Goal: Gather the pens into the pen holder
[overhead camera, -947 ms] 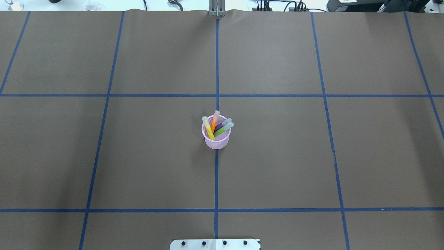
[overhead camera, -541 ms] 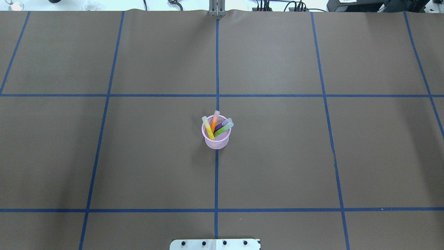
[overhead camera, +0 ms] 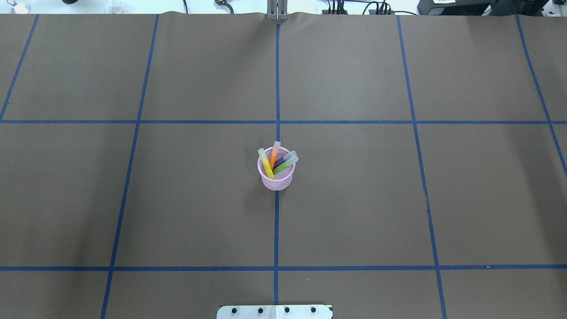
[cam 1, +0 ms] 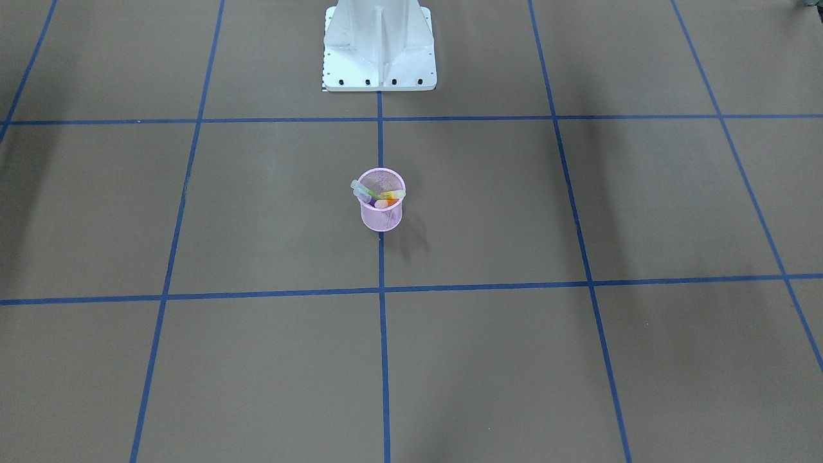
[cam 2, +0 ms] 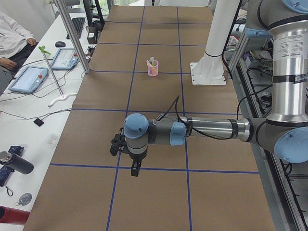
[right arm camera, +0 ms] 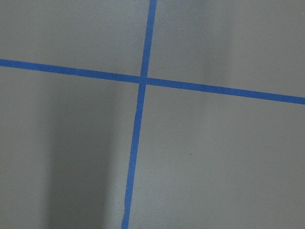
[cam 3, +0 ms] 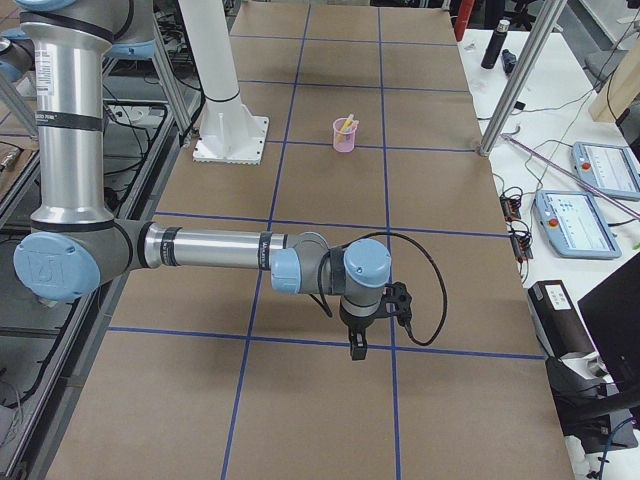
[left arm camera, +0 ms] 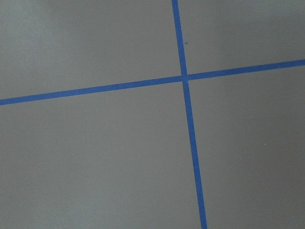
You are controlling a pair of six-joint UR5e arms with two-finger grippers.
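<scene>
The pink wire-mesh pen holder (overhead camera: 277, 180) stands upright at the table's middle on a blue tape line; it also shows in the front view (cam 1: 381, 217) and both side views (cam 2: 153, 70) (cam 3: 344, 138). Several pens stand inside it: a yellow one (overhead camera: 266, 164), an orange one (overhead camera: 274, 155), a green one (overhead camera: 285, 165) and a purple one. My left gripper (cam 2: 136, 171) hangs over the table's left end, far from the holder. My right gripper (cam 3: 357, 350) hangs over the right end. Both show only in side views, so I cannot tell whether they are open or shut.
The robot's white base (cam 1: 379, 45) stands on my side of the holder. Blue tape lines (overhead camera: 277, 122) grid the brown table. Side benches hold tablets (cam 2: 29, 79) (cam 3: 570, 222), cables and bottles. A seated person (cam 2: 12, 41) is near the right end.
</scene>
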